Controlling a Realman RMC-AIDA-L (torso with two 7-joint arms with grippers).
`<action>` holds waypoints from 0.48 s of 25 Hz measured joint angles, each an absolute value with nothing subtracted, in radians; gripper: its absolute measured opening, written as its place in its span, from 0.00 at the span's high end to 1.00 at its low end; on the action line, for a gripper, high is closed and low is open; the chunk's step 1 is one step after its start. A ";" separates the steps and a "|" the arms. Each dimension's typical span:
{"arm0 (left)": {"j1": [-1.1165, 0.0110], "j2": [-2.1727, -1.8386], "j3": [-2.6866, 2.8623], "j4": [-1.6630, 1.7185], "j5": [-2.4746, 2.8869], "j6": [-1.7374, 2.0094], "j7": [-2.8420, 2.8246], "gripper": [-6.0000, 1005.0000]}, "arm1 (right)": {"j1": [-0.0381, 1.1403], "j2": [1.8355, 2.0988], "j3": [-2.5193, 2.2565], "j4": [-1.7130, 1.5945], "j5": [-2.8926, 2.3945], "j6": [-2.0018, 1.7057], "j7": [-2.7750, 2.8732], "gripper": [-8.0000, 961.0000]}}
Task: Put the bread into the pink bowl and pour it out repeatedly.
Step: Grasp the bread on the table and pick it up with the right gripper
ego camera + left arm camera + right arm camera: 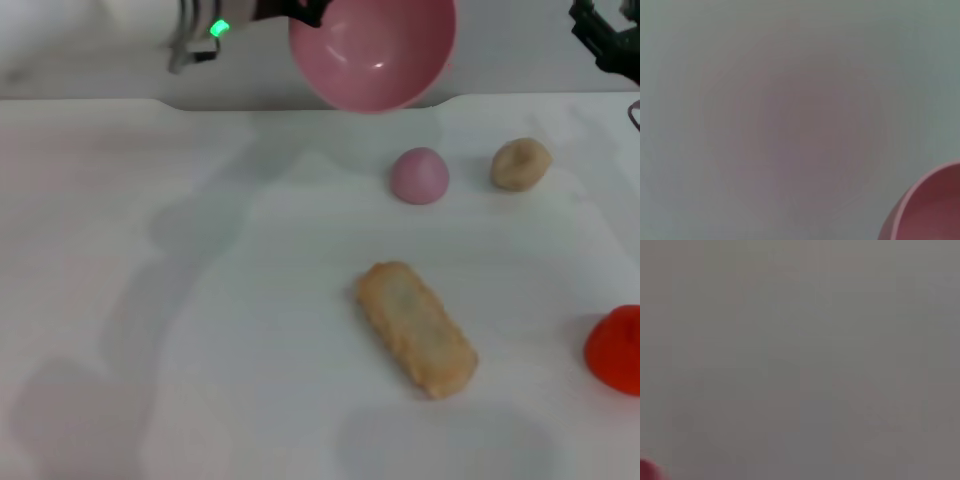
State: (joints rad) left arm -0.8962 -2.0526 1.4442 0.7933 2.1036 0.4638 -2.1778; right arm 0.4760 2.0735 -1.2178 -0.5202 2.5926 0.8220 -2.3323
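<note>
The pink bowl [372,48] hangs in the air above the table's far edge, tipped so that its empty inside faces me. My left gripper [303,12] grips its rim at the upper left. Part of the bowl's rim also shows in the left wrist view [927,212]. The bread [416,328] lies flat on the white table in front of the middle right, its plain tan side up, well below and nearer than the bowl. My right gripper [603,35] is raised at the far right, away from both.
A small solid pink dome [419,175] and a beige knotted bun [520,164] sit on the table behind the bread. A red object [615,350] lies at the right edge. The white table [150,300] stretches to the left.
</note>
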 joint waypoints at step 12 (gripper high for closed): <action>-0.897 -1.966 1.031 0.803 2.261 1.122 -2.195 0.91 | 0.579 2.047 -1.234 -0.524 2.294 0.547 -1.925 0.26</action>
State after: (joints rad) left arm -0.8972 -1.9661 1.0311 0.8031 2.2610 1.1221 -2.1952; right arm 0.5791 2.0470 -1.2337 -0.5245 2.2942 0.5472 -1.9250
